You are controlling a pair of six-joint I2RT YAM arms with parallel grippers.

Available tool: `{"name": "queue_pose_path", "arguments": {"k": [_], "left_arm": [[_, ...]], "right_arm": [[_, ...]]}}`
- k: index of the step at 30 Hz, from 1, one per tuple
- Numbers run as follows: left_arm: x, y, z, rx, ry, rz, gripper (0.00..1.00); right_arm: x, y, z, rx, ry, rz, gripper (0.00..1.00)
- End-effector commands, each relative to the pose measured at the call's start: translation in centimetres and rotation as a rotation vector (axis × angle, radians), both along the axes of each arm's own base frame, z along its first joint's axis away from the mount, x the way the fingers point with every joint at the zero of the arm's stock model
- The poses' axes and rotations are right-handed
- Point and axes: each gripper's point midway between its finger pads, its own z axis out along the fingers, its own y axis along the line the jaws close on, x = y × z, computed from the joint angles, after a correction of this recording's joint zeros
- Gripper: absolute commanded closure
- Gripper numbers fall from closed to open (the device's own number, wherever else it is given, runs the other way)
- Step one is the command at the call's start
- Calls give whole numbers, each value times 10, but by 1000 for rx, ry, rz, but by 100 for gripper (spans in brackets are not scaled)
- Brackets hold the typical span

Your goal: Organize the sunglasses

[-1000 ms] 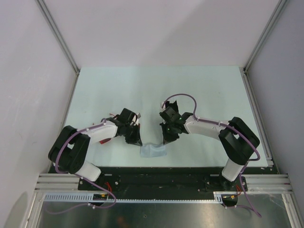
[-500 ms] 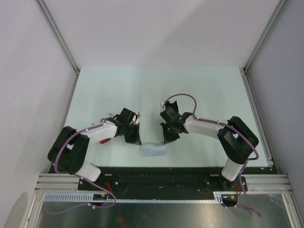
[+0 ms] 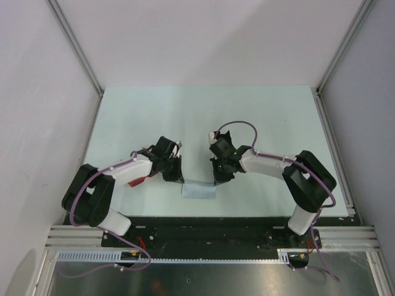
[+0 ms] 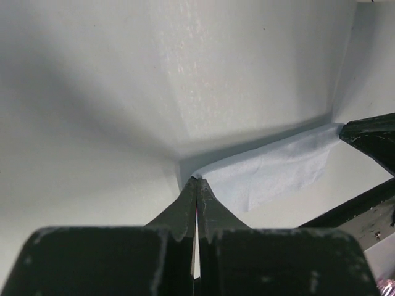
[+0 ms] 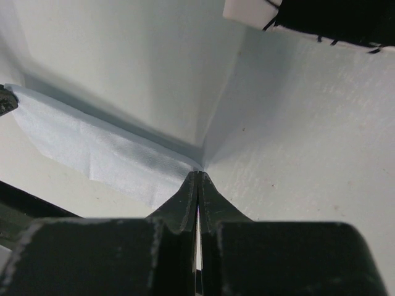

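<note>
The light-blue cloth (image 3: 197,190) lies as a narrow folded strip near the table's front edge, stretched between my two grippers. My left gripper (image 3: 178,179) is shut on its left corner (image 4: 196,180). My right gripper (image 3: 216,180) is shut on its right corner (image 5: 197,172). The cloth strip shows in the left wrist view (image 4: 271,169) and the right wrist view (image 5: 99,151). A small red piece (image 3: 142,180), probably the sunglasses, peeks from under my left arm; the rest is hidden.
White bits (image 3: 178,147) show beside my left wrist, perhaps the case; a white object with dark lines (image 5: 247,11) sits at the top of the right wrist view. The table's front edge (image 3: 203,216) is close in front of the cloth.
Both grippers have shifted slightly while holding the cloth. The cloth has gone from a flat strip to a slightly straighter one.
</note>
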Motion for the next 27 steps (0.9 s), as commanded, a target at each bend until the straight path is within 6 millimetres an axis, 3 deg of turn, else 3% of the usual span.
{"name": "queue_pose_path", "arguments": {"k": [1,4,7,8,10,12,13,16,18,22,27], "left_arm": [[18,2,7,17,-44,17,100],[21,1,6,22,-44,17,99],[24,0,6,26,-51,9,97],[27,0,8,27,-61,7,86],[30,1,12,32,-80,13,72],[31,2,16,34,-93,17,66],[33,4,20,42,-112,23,58],[34,10,25,64,-133,34,57],[33,8,31,48,-142,26,61],[24,-9,38,-37,-107,-17,67],[13,-27,30,-66,-63,-91,71]], "right_arm": [[14,3,-1,13,-33,-48,100],[20,5,1,29,-52,-61,100],[23,8,6,45,-69,-67,86],[25,9,10,54,-84,-68,75],[28,9,16,56,-104,-82,70],[30,6,23,52,-131,-94,64],[30,5,26,51,-136,-104,60],[31,4,37,41,-192,-101,60],[27,11,38,59,-187,-71,65],[16,29,34,86,-156,19,78],[10,47,27,94,-124,89,81]]}}
